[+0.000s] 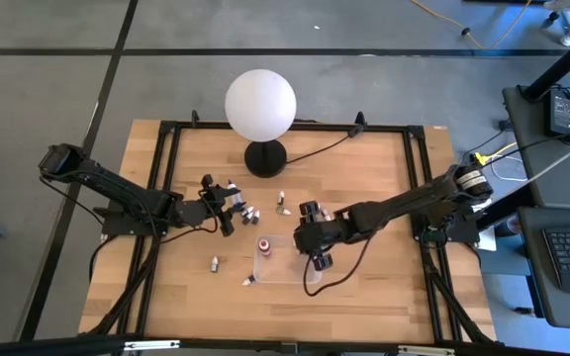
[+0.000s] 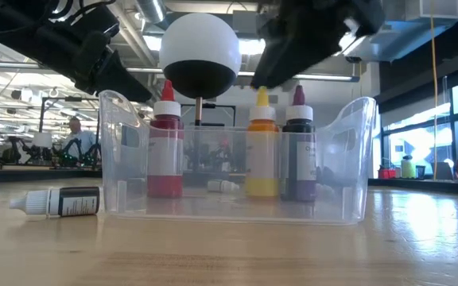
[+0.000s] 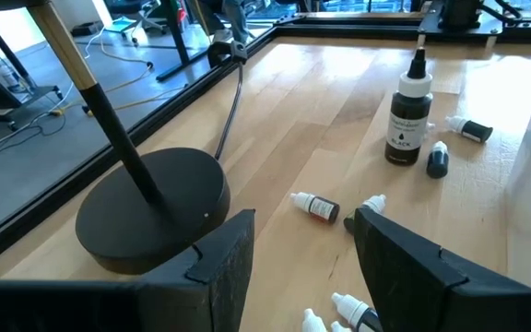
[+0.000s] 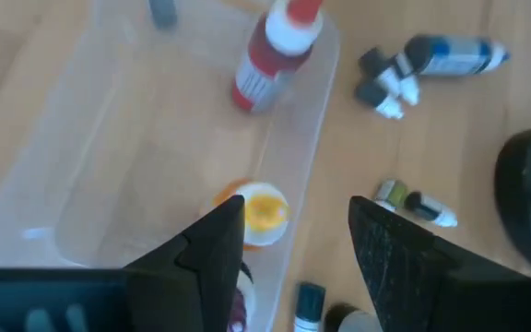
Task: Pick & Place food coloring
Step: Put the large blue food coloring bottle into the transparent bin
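Observation:
The clear tray holds three upright food coloring bottles: red, yellow and dark. My right gripper is open and points down over the tray's right end, with the yellow bottle's cap just below its fingers. My left gripper is open, well above the table near the lamp's base, touching nothing. Several more bottles lie on their sides on the wood. One dark bottle stands upright.
A white globe lamp on a black base stands at the table's far middle, its cord running toward the far right. Loose bottles lie just beyond the tray's far wall. Black frame rails line the table's left and right sides.

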You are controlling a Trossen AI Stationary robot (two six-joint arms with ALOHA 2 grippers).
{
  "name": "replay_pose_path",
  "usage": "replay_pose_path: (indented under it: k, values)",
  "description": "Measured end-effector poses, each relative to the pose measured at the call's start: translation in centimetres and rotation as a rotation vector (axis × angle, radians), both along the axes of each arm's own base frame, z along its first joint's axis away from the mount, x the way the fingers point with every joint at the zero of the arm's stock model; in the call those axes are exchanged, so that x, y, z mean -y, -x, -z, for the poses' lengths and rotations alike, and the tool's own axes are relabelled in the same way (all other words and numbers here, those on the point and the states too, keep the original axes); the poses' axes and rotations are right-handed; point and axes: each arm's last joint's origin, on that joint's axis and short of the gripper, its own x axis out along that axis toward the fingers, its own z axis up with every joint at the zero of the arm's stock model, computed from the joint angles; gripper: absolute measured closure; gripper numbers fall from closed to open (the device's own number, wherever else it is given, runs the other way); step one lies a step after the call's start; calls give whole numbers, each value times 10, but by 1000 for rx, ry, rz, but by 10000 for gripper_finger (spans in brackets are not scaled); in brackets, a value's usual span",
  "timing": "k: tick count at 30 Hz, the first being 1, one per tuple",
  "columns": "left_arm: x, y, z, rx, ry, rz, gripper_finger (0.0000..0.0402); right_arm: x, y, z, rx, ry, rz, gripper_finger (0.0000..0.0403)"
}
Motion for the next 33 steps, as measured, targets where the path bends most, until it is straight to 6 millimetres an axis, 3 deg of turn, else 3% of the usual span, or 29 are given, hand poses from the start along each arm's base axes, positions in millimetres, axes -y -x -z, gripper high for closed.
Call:
replay_pose_path:
  k: [4,11,17,24,27,33]
  values:
    - [0,0,0,-3,-1,0,219,-2,14,-25,54,-33,-23,205]
    - [0,0,-1,0,-7,-2,219,0,58,-61,79,-113,22,205]
    - [-11,-12,-25,137,142,-119,219,5,93,-41,169,-198,56,205]
    - [-35,-13,-55,-74,322,-298,219,18,118,-20,263,-252,105,205]
    - [-40,-7,-58,-156,421,-422,219,19,122,-16,267,-251,101,205]
    - [-54,-14,-47,-108,603,-618,219,20,122,-12,266,-198,65,205]
